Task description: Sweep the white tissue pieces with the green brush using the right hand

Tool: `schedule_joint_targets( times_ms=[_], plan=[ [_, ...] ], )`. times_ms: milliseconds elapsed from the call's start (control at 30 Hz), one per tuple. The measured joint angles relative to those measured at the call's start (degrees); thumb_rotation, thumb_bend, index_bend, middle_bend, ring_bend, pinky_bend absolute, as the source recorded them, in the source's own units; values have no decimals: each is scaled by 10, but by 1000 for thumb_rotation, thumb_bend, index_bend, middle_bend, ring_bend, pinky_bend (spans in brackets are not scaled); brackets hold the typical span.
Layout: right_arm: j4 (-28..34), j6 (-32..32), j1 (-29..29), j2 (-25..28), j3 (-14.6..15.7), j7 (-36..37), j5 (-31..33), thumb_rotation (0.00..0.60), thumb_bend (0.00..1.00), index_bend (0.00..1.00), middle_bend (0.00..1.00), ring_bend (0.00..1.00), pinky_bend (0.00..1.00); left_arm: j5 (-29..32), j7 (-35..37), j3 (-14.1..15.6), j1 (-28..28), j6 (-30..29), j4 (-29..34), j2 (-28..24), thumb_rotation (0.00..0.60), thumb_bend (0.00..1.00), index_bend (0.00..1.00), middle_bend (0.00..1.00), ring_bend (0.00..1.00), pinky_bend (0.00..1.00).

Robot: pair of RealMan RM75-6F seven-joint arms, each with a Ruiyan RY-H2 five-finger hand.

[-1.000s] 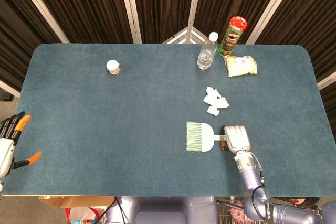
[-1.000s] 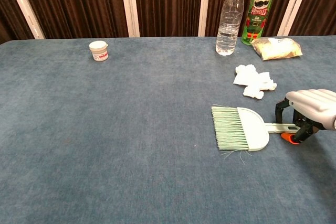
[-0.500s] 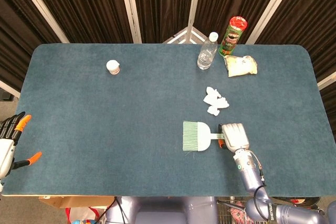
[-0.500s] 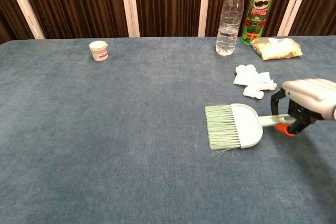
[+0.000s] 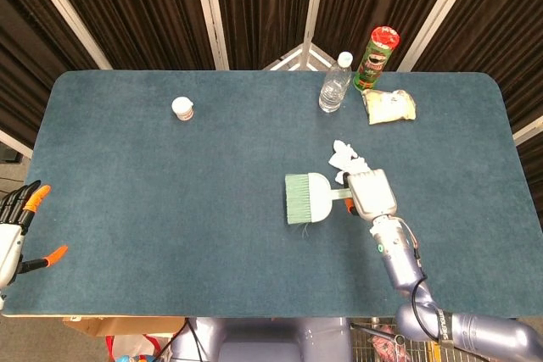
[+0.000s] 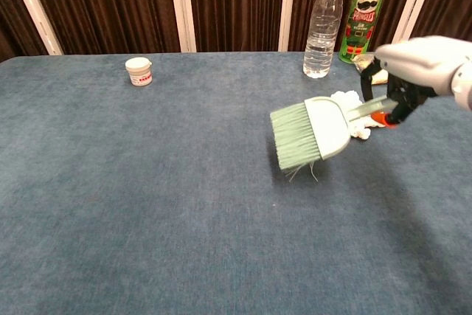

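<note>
My right hand (image 5: 371,194) (image 6: 413,71) grips the handle of the green brush (image 5: 307,198) (image 6: 308,132) and holds it up off the table, bristles pointing left. The white tissue pieces (image 5: 344,155) (image 6: 352,105) lie just behind the brush and hand, partly hidden by them in both views. My left hand (image 5: 19,222) hangs off the table's left edge with its fingers spread and nothing in it.
At the back right stand a water bottle (image 5: 333,83) (image 6: 322,24) and a green chips can (image 5: 377,58) (image 6: 363,15), with a snack bag (image 5: 390,106) beside them. A small white jar (image 5: 183,108) (image 6: 139,71) sits at the back left on the blue table (image 5: 170,209).
My right hand has lifted the brush off the table and carried it away from me and slightly left, up to the tissue pieces. The left hand has stayed put.
</note>
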State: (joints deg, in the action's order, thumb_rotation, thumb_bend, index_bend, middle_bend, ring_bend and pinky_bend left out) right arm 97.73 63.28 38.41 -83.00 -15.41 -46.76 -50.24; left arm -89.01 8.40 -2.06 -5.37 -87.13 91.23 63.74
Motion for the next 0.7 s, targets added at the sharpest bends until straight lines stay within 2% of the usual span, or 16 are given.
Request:
schedule_joint_targets(
  times_ms=[167,300,400,700],
  plan=[
    [5,0,27,1,-20,-24,33,600,607,805,1000,1000,895,2,7,0,-1,2,2,-2,600,0,0,0,0,17],
    [-20,-2,56,-10,-30,-50,78,600,607,805,1000,1000,897,2,14,0,-1,4,4,-5,600,0,0,0,0,17],
    [-62,-6,79,-25,-33,-68,111,600,607,806,1000,1000,897,1,18,1,-1,5,4,-6,600,0,0,0,0,17],
    [-201,-35,123,-64,-25,-96,159,600,608,831,1000,1000,895,5,30,1,-4,12,4,-9,600,0,0,0,0,17]
  ],
)
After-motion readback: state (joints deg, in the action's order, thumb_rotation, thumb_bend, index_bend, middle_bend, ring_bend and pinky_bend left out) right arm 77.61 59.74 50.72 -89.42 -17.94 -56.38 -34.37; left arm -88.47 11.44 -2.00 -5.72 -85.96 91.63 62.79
